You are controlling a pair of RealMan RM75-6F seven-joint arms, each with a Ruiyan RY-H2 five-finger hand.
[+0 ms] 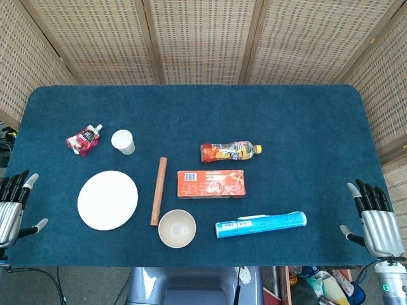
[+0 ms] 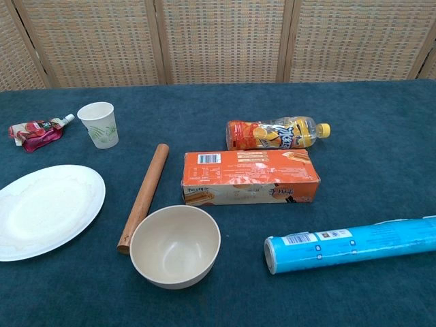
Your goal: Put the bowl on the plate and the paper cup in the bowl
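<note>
A beige bowl (image 1: 177, 228) (image 2: 175, 245) stands upright and empty near the table's front edge. The white plate (image 1: 107, 199) (image 2: 42, 210) lies to its left, bare. A white paper cup (image 1: 123, 142) (image 2: 99, 125) stands upright behind the plate. My left hand (image 1: 13, 206) rests at the table's left edge, fingers spread and holding nothing. My right hand (image 1: 375, 218) rests at the right edge, also spread and empty. Both hands are far from the objects and show only in the head view.
A wooden rolling pin (image 1: 158, 190) (image 2: 144, 195) lies between plate and bowl. An orange box (image 1: 210, 184) (image 2: 249, 177), an orange drink bottle (image 1: 230, 152) (image 2: 278, 133), a blue tube (image 1: 261, 225) (image 2: 353, 244) and a red pouch (image 1: 83, 139) (image 2: 37, 131) also lie on the blue table (image 1: 305, 121).
</note>
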